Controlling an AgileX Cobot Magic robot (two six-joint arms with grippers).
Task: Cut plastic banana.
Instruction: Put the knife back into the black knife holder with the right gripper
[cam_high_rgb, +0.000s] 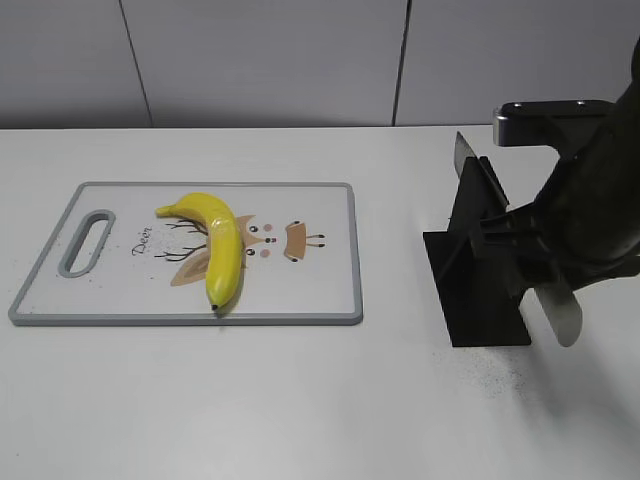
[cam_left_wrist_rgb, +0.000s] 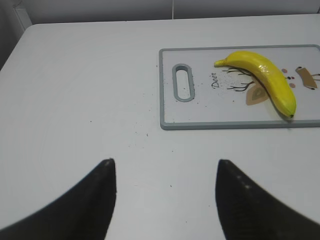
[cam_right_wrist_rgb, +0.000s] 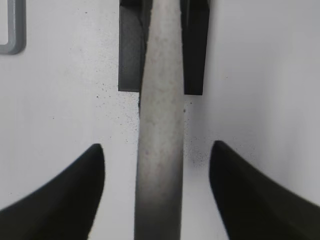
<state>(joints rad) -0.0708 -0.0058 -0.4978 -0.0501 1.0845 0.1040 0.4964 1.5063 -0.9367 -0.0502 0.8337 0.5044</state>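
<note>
Banana (cam_high_rgb: 217, 243) looks light, glossy and slippery, well left of my right pincer (cam_right_wrist_rgb: 159, 165), which is spread around the knife (cam_right_wrist_rgb: 160, 125); left pincer (cam_left_wrist_rgb: 165, 175) is spread, empty.

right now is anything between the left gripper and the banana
Nothing visible. In the left wrist view the left gripper hangs open over bare table, and the banana lies on the cutting board ahead and to the right. Only open tabletop and the board's near edge lie between them.
</note>
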